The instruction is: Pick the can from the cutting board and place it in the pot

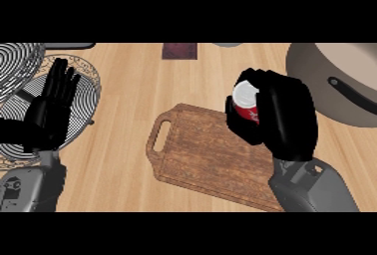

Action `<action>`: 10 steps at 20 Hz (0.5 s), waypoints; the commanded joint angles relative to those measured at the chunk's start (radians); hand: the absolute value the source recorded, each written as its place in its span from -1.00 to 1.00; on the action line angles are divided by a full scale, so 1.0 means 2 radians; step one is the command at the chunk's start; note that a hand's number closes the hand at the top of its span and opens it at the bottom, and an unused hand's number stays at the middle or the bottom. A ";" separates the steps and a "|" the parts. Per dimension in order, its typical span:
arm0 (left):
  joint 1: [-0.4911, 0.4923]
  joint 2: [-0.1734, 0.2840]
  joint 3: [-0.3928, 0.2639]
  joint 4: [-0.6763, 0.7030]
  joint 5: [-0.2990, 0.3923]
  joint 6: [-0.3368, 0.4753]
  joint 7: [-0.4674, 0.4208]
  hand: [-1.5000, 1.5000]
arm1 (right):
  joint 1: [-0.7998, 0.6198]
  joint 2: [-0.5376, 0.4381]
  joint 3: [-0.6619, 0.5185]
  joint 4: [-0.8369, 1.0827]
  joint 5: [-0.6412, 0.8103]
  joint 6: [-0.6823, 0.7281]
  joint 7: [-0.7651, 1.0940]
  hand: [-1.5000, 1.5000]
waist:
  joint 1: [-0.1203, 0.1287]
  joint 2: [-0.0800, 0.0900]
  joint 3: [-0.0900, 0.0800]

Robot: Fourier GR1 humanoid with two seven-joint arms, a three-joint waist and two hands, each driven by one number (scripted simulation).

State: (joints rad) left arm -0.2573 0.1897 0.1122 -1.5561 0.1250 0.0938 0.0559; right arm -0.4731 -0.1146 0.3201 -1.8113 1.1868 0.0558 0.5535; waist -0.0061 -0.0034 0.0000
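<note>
My right hand (287, 117) curls round the red can (245, 102), white markings unreadable, above the cutting board's (210, 154) far corner, left of the pot (338, 74); my left hand (50, 107) rests spread.

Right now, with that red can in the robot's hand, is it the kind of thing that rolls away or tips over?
The red can looks round-sided, so laid down it would probably roll. It seems taller than wide, so it may tip if set down tilted. The right hand curls round it, suggesting it stays stiff.
</note>
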 commanded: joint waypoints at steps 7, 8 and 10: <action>-0.003 -0.003 0.002 -0.004 -0.002 0.002 0.002 0.00 | -0.013 -0.110 -0.206 0.003 -0.095 0.006 -0.069 1.00 | 0.003 0.002 0.000; 0.008 0.004 0.005 -0.031 0.006 -0.002 0.020 0.00 | 0.010 -0.130 -0.223 -0.015 -0.115 0.031 -0.074 1.00 | 0.002 0.001 0.000; -0.002 0.008 0.012 0.006 0.004 -0.012 -0.006 0.00 | 0.017 -0.150 -0.258 0.027 -0.140 0.019 -0.112 1.00 | 0.001 0.002 0.000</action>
State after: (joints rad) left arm -0.2603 0.1858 0.1162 -1.5542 0.1196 0.0935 0.0504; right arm -0.4778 -0.3276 -0.0621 -1.8143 1.0025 0.0886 0.4285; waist -0.0048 -0.0003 0.0001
